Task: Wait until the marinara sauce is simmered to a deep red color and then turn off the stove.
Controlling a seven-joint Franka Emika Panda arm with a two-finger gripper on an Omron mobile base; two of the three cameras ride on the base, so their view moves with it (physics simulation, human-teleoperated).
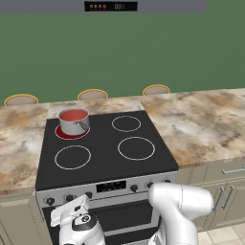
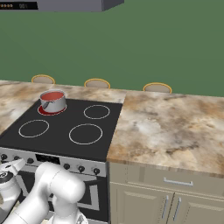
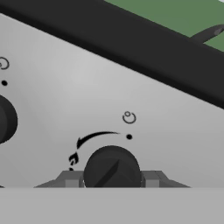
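The marinara sauce (image 1: 72,115) (image 2: 52,95) is a red disc in a small steel saucepan (image 1: 75,125) (image 2: 54,104) on the stove's back left burner, whose ring glows red. The stove (image 1: 107,165) (image 2: 61,142) has a black glass top and a silver front panel with black knobs. My gripper (image 1: 85,200) (image 2: 17,165) is low at the front panel, left of the display. In the hand view a black knob (image 3: 111,164) sits between the two fingertips, and the gripper (image 3: 111,179) is shut on it. A second knob (image 3: 5,120) is at that view's left edge.
Marble counter (image 1: 201,124) (image 2: 166,131) runs on both sides of the stove, with cabinet drawers (image 2: 177,181) under it on the right. A grey hood with a display (image 1: 111,6) hangs above. Three round stool tops (image 1: 93,94) stand behind the counter.
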